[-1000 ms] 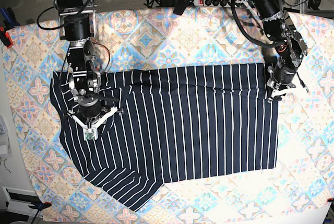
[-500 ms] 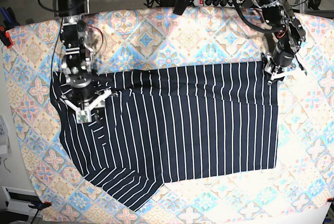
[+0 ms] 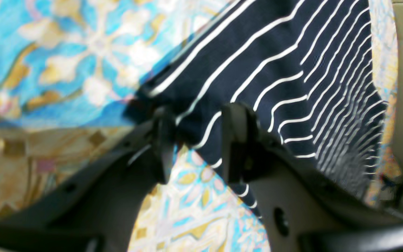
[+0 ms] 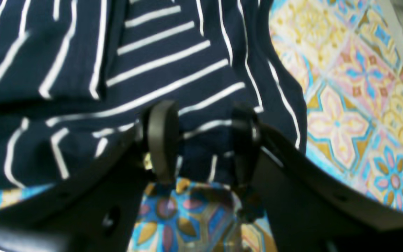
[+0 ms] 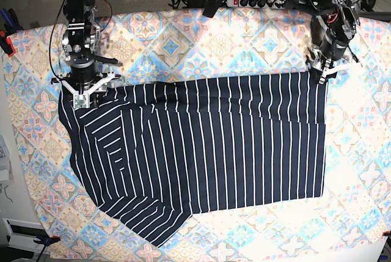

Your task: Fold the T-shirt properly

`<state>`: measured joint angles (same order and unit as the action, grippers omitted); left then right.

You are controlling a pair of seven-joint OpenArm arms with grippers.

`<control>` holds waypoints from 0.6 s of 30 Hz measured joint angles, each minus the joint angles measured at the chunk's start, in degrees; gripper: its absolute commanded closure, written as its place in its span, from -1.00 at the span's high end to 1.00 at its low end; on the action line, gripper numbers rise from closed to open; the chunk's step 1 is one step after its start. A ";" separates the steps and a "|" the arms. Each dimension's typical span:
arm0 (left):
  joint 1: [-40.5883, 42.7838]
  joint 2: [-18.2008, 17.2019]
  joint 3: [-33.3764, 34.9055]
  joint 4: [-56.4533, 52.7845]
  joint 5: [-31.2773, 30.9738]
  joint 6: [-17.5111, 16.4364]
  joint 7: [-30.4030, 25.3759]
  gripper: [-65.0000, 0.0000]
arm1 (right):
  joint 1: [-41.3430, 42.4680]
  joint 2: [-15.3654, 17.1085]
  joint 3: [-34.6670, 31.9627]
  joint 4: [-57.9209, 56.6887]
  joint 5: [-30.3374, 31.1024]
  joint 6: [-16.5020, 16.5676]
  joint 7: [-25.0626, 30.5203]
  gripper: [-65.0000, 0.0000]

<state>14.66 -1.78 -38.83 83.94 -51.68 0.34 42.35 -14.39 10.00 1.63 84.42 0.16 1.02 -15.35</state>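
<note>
The dark navy T-shirt [image 5: 214, 146] with thin white stripes lies spread on the patterned tablecloth [image 5: 183, 42], with a sleeve flap folded in at the left. In the base view my right gripper [image 5: 81, 88] stands over the shirt's far left corner. In the right wrist view, this gripper [image 4: 201, 140] is open, with the shirt's [image 4: 82, 52] edge between the fingers. My left gripper [image 5: 322, 69] stands at the far right corner. In the left wrist view it [image 3: 198, 143] is open around the shirt's [image 3: 275, 52] corner hem.
A power strip [image 5: 256, 0] and cables lie beyond the table's left edge. A red clamp [image 5: 6, 45] grips the cloth at the left edge. The tablecloth [image 3: 65, 70] [image 4: 355, 105] borders the shirt on all sides.
My right gripper moved from over the shirt's left chest to its far left corner, uncovering a flap with slanted stripes. My left gripper moved up the right edge to the far right corner.
</note>
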 measured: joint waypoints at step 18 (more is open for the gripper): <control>-1.36 -0.70 -0.39 -8.55 -8.83 -1.11 2.03 -0.32 | -0.24 0.02 -0.11 0.02 0.00 -0.02 0.11 -0.24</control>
<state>13.30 -2.48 -39.22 75.40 -60.51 -0.78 44.38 -14.63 10.02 1.52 84.44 0.16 0.99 -15.25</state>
